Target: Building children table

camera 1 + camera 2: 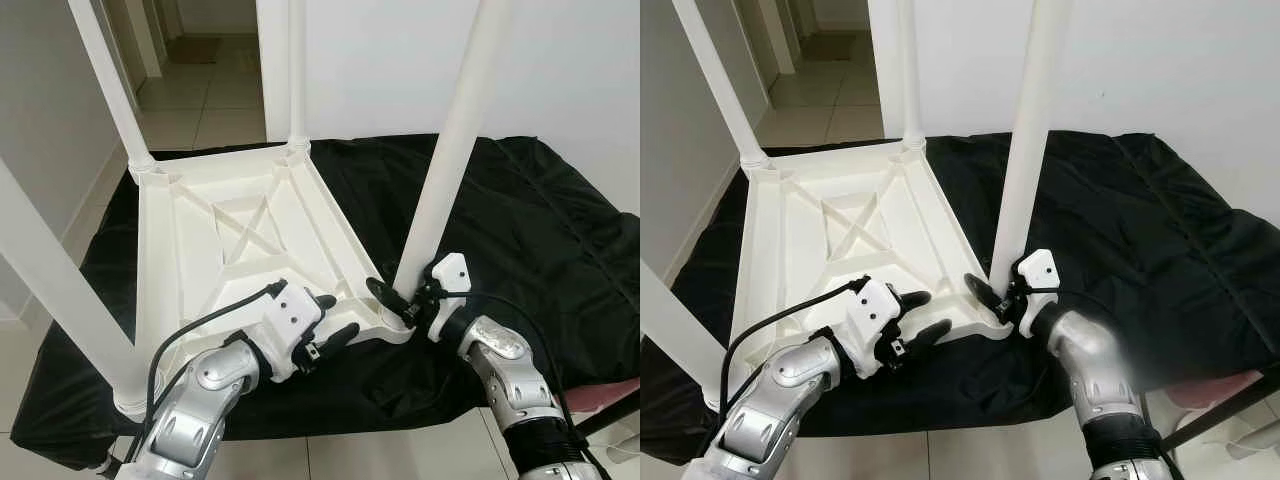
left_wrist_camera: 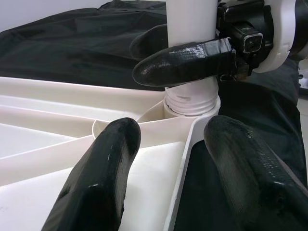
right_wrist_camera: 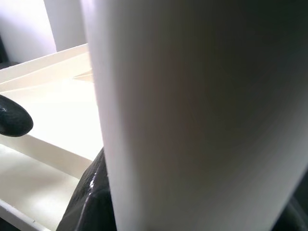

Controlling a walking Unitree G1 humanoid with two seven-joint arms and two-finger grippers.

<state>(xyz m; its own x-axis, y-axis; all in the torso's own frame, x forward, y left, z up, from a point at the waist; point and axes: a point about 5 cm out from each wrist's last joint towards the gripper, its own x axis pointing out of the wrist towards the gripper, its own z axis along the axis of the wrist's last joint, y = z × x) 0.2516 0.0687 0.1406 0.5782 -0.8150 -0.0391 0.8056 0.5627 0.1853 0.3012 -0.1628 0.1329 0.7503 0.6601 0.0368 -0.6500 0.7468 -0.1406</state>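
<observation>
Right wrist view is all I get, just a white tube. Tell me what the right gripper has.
Observer: The right gripper is shut on the near-right leg, just above its corner socket.
Operator: Report the left gripper.
Observer: The left gripper is open, fingers either side of the tabletop edge beside that socket.
Operator: Say whether the leg is seated.
Observer: In the left wrist view, screw threads show above the socket, so it is not fully in.
Operator: Count the legs.
Observer: Four legs stand up from the upside-down tabletop, which lies on a black cloth.
</observation>
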